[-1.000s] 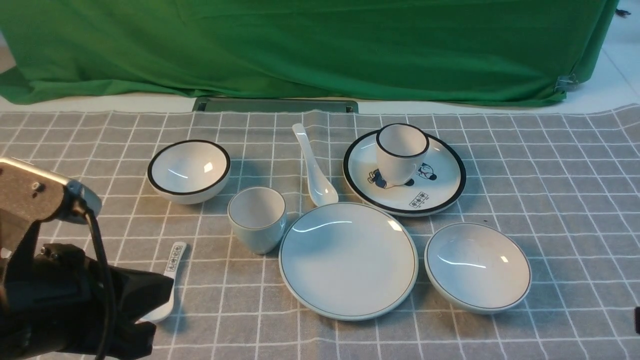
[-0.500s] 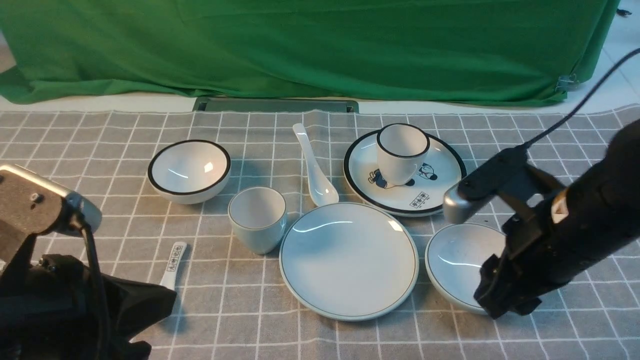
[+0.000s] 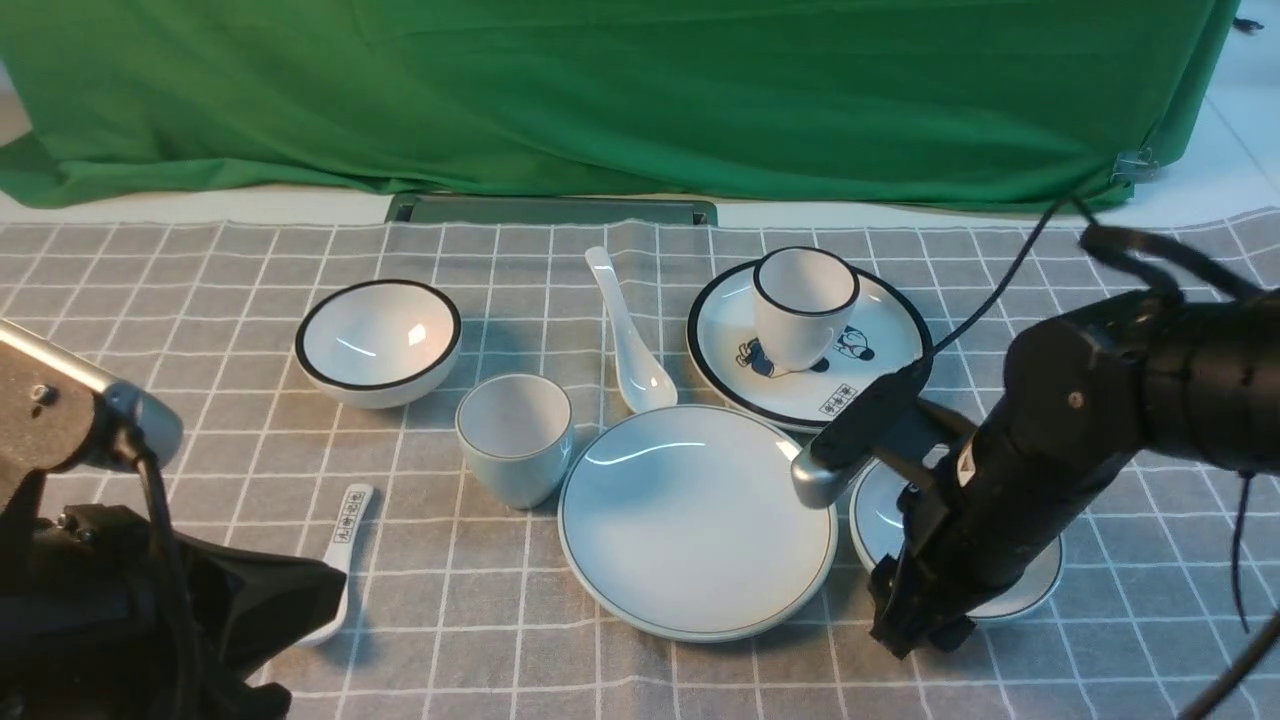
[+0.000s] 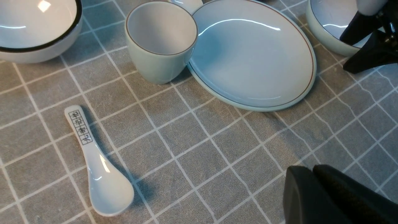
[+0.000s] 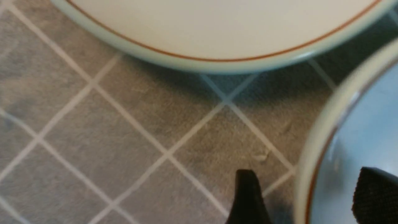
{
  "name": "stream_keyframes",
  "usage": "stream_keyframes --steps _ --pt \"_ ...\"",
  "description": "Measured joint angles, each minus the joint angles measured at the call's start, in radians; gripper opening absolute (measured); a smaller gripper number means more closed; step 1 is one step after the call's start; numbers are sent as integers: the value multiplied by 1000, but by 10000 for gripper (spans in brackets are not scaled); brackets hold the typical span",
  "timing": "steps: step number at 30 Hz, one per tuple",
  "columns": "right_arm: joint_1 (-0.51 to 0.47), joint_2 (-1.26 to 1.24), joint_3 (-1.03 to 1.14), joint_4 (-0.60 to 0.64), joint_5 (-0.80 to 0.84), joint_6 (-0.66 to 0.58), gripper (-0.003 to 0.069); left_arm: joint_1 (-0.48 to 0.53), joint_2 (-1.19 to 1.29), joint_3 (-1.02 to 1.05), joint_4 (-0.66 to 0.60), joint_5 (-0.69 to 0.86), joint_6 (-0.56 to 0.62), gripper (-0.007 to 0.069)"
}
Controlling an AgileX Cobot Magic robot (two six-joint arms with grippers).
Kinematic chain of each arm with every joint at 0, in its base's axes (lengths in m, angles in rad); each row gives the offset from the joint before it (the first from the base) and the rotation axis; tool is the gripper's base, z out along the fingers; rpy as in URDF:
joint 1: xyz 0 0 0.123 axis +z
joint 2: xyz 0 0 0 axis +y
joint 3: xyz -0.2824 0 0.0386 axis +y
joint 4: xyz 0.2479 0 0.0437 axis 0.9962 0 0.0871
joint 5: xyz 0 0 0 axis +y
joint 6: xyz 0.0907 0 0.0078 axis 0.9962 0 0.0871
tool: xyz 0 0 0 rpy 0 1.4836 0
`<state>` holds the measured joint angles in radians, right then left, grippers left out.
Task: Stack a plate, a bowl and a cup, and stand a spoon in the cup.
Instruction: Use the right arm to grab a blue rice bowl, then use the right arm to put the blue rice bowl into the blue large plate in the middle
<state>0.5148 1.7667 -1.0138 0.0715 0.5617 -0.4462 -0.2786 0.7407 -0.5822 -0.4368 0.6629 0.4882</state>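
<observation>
1. You're on the first stacking step, getting the bowl [image 3: 878,520] onto the plate [image 3: 697,520]. None of the plain pieces is stacked yet: plate, bowl, cup [image 3: 515,438] and spoon [image 3: 625,330] each lie alone on the cloth [image 3: 1150,620].
2. Your right gripper [image 3: 912,622] is down at the bowl with its jaws wide, straddling the rim. One finger [image 5: 248,199] stands outside the wall, over the cloth. The other finger [image 5: 376,196] is inside, over the basin. The rim runs between them, and I can't tell whether either pad touches it.
3. The plate lies just beyond the outside finger, on the side away from the bowl. Its edge is near the bowl but apart from it, with a strip of cloth between.
4. Your left gripper [image 4: 312,174] has its jaws pressed together on nothing, above bare cloth. The cup and plate lie ahead of those jaws. The printed spoon [image 4: 93,161] lies off to one side of them, and it's not the one you want.
5. The next move is to close the right jaws on the rim. The wall looks shallow and glazed, so I'd expect a slippery pinch. Seat the fingers deep before you squeeze.
6. Then lift the bowl high enough to clear the plate's edge. Carry it toward the outside-finger side and centre it over the plate before you let go.
7. The cup sits past the plate from the right jaws and nearer the left ones. The spoon is well apart from both pairs.
</observation>
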Motion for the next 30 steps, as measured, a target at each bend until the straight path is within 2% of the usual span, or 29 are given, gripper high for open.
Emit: stream_keyframes --steps 1,6,11,15,18,21,25,30 --pt "0 3 0 0 -1 0 451 0 0 0 0 0 0 17" --pt "0 30 -17 -20 -19 -48 287 0 0 0 0 0 0 17" --pt "9 2 -19 -41 2 -49 221 0 -1 0 0 1 0 17" --pt "46 -74 -42 -56 64 -6 93 0 -1 0 -1 5 0 17" --pt "109 -125 -86 -46 112 27 88 0 -1 0 -2 6 0 17" --pt "249 -123 -217 -48 126 33 89 0 -2 0 -2 6 0 17" --pt "297 -28 -301 -58 125 33 89 0 -2 0 -2 6 0 17" --pt "300 139 -386 -112 122 44 89 0 -3 0 -2 6 5 17"
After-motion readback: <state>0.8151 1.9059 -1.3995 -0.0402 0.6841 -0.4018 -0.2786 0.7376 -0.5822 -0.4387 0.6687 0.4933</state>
